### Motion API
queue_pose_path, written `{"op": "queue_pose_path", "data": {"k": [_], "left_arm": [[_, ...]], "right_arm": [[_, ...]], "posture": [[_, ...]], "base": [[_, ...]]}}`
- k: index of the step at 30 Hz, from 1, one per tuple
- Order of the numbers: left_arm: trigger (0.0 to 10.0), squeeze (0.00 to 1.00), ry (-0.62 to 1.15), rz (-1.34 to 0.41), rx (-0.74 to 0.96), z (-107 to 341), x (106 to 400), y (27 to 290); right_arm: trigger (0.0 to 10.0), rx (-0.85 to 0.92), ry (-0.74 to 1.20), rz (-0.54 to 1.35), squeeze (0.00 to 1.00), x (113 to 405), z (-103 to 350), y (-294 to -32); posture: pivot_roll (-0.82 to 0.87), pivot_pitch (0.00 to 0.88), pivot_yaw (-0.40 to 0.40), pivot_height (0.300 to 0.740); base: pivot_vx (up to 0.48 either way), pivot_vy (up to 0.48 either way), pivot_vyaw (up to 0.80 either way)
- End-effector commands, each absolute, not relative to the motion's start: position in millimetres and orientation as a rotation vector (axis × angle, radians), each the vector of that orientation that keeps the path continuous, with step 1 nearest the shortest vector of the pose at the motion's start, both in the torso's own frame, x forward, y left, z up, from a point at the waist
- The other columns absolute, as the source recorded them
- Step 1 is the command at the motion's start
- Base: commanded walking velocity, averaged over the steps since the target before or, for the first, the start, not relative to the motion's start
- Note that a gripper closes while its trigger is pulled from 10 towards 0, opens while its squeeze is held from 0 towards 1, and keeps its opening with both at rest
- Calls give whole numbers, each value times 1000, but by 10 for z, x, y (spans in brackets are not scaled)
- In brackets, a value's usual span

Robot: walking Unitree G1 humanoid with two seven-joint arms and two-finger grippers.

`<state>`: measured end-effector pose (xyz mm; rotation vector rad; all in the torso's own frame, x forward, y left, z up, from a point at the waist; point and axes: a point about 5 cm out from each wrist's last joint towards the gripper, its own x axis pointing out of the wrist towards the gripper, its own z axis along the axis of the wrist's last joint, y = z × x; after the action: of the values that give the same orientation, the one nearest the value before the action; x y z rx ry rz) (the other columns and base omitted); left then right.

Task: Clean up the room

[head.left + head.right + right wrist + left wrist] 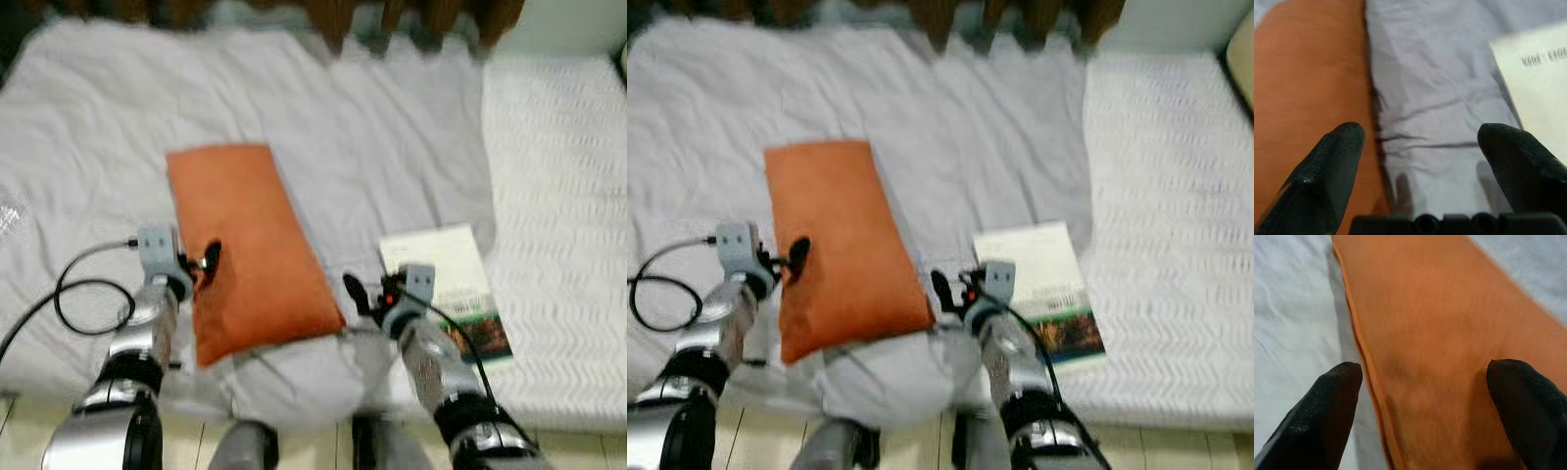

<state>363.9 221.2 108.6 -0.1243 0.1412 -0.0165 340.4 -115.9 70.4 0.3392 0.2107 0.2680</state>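
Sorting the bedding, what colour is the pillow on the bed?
Orange, plain; the pillow shows best in the left eye view.

You get even, soft room light across both eye views, bright enough that the pale sheet (pixel 392 127) washes out a little, with no hard glare. Both are smeared by motion blur, and the brown curtain farthest ahead of the grippers is the softest part. The printing on the book (pixel 460 284) just beyond the right gripper (pixel 367 294) is unreadable. In the left wrist view the orange pillow (pixel 1449 333) looks smooth and slightly out of focus, with a thin shadow along its edge near the left gripper (pixel 1425 396). In the right wrist view you see the fingertips (pixel 1337 152) blurred and close, casting a faint shadow on the creased sheet.
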Motion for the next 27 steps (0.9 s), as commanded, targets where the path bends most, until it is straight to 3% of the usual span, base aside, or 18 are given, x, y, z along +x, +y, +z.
{"op": "queue_pose_path", "data": {"k": [1, 6, 15, 20, 27], "left_arm": [[10000, 0, 159, 10, -160, 1020, 3607, 2268], [10000, 0, 118, -6, -276, 1112, 3668, 2160], [10000, 0, 88, -44, -479, 1088, 3602, 2044], [10000, 0, 198, -105, -590, 879, 3536, 1807], [10000, 0, 370, -163, -618, 664, 3433, 1614]], "right_arm": [[10000, 397, 223, 236, 0, 3400, 656, -1137], [10000, 485, 221, 288, 0, 3474, 755, -906], [10000, 441, 152, 462, 0, 3500, 936, -699], [10000, 531, 169, 533, 0, 3474, 946, -527], [10000, 543, 204, 597, 0, 3420, 918, -343]], "posture": [[-39, 573, -7, 740], [12, 610, 24, 740], [28, 597, 38, 740], [26, 595, 44, 740], [25, 592, 48, 740]], "base": [[0, 0, 0], [0, 0, 0], [0, 0, 0], [0, 0, 0], [0, 0, 0]]}}
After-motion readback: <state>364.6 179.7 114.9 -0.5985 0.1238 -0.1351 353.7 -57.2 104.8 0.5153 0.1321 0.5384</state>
